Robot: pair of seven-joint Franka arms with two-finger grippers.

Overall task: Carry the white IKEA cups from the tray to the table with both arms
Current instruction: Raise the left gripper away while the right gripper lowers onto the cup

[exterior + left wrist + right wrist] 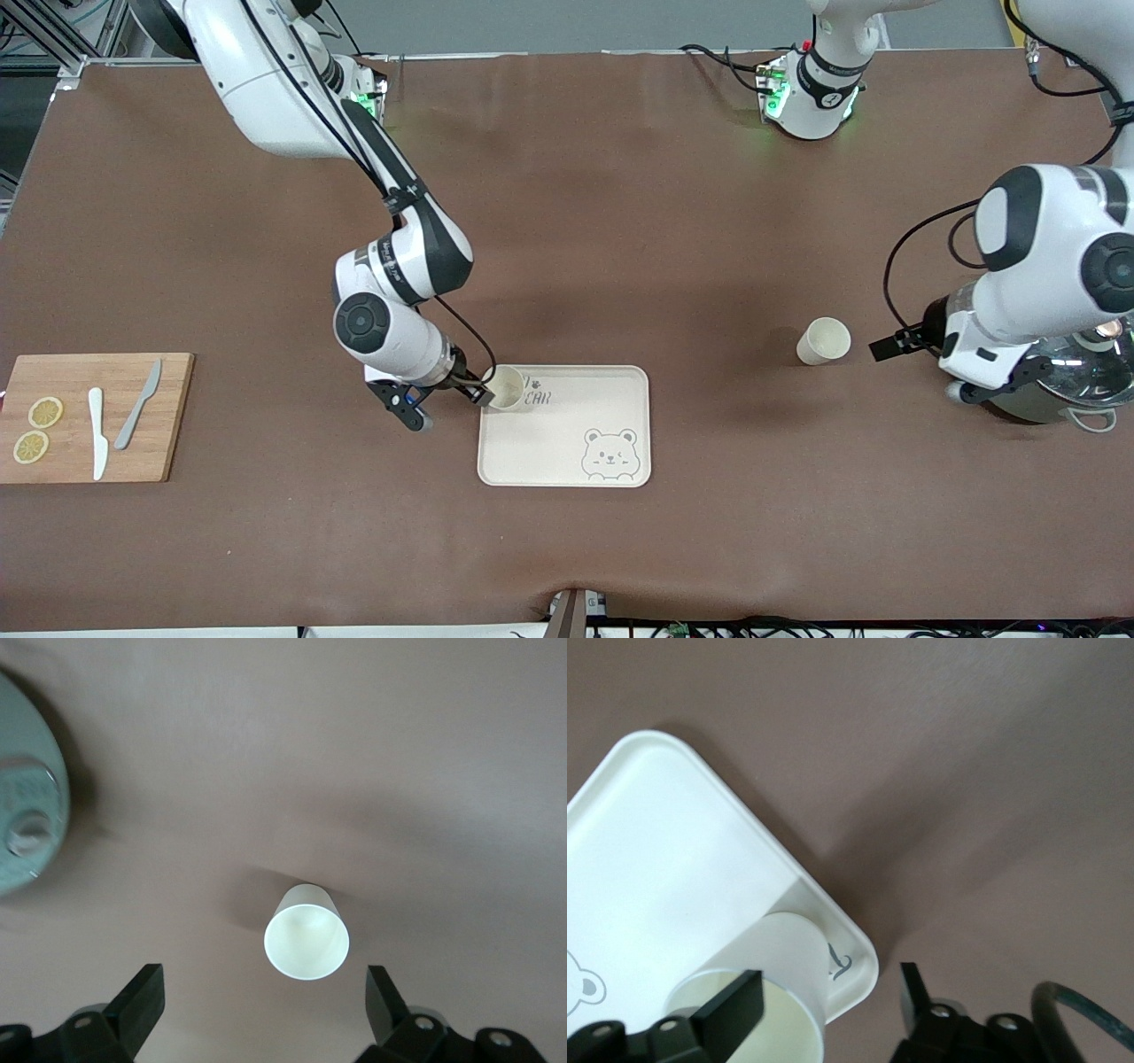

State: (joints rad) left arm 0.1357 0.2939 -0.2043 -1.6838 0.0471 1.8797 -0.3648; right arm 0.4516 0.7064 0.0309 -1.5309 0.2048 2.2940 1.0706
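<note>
Now, cup one [506,387] stands upright on the tray [611,390], in the corner toward my right arm's end of the table and farther from the front camera, next to the printed lettering. My right gripper [483,393] is at that cup: one finger [732,1005] sits over the rim, the other [913,992] is outside the tray's edge, so the jaws are spread and not clamped on it (wrist view confirms a gap).

Cup two [823,341] stands upright on the bare brown table [620,221], well apart from the tray, toward my left arm's end. My left gripper [904,340] is near it, not touching; its fingers [142,1001] are wide apart with the cup [306,933] down on the table ahead of them.

Grey-green pot with glass lid [1063,381] sits under my left wrist. A cutting board [173,416] lies at the right arm's end, carrying two lemon slices [37,430], a white knife [97,432] and a grey knife [137,404].
</note>
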